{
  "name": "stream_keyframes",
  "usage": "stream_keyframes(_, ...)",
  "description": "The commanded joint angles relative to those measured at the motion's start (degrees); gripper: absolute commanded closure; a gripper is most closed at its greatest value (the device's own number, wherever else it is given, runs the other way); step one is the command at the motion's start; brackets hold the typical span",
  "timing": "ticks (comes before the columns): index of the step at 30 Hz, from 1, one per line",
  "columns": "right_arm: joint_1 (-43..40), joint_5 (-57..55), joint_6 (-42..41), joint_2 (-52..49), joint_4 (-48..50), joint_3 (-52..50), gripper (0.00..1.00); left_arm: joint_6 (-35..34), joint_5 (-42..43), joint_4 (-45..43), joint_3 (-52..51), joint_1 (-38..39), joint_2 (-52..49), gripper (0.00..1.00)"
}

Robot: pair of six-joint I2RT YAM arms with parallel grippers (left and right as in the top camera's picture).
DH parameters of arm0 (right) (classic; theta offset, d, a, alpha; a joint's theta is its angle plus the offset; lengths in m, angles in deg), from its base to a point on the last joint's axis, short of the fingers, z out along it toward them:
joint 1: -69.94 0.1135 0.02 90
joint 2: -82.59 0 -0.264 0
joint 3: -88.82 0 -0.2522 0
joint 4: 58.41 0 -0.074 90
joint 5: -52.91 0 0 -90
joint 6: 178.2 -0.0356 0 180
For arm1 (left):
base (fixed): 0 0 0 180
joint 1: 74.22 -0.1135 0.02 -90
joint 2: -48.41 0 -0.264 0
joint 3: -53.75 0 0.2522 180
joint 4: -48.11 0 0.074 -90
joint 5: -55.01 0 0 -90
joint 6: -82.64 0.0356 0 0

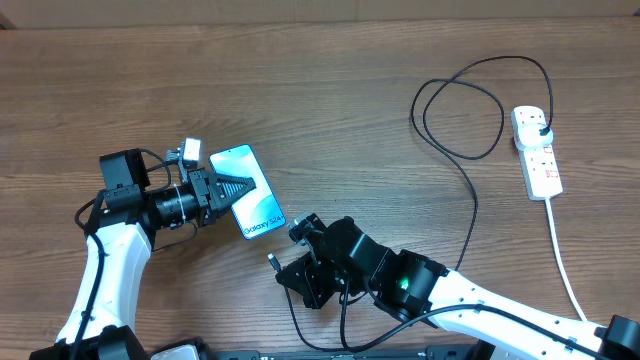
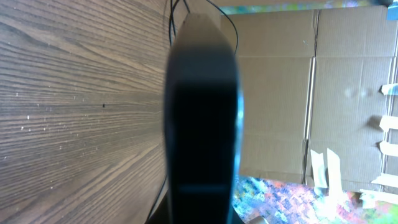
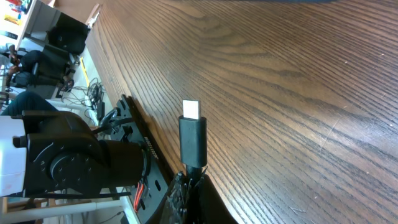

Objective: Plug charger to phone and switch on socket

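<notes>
The left claw [image 1: 238, 188] is closed on the phone [image 1: 258, 210]. One finger lies over the lit screen and, I judge, the other is under it, so the phone hangs well above the table [image 1: 320, 80]. Its "Galaxy" end looks toward the right claw. The left wrist view gives only a dark, blurred edge of the phone, and I cannot see the port. Because the pinch is only on the flat faces, a push from the connector could turn or slide the phone in the grip.

The right claw [image 3: 185, 190] is closed on the base of the connector [image 3: 192, 137], with the metal tip free and pointing away from the fingers. The connector is near the phone but apart from it. If the tip meets the port tilted or off line, it may scrape the frame or lean over in the fingers.

The charger [image 1: 474, 210] passes by the right arm, then loops far right to its plug [image 1: 541, 124], which sits in the socket [image 1: 540, 165]. A snag or a hard pull there could loosen the plug. The switch I cannot read.
</notes>
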Motion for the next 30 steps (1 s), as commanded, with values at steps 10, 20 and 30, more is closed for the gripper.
stream_keyframes(10,-0.33,-0.11,1.33,1.16,0.33,0.13,0.96,1.18,1.57,2.51,0.11,-0.24,1.51,0.96)
stream_keyframes(20,-0.33,-0.55,1.33,1.16,0.2,0.13,0.96,7.23,1.51,5.64,0.11,-0.24,1.51,0.96)
stream_keyframes(30,-0.35,-1.09,1.33,1.16,0.13,0.13,0.96,9.05,1.55,5.81,0.11,-0.24,1.51,0.96)
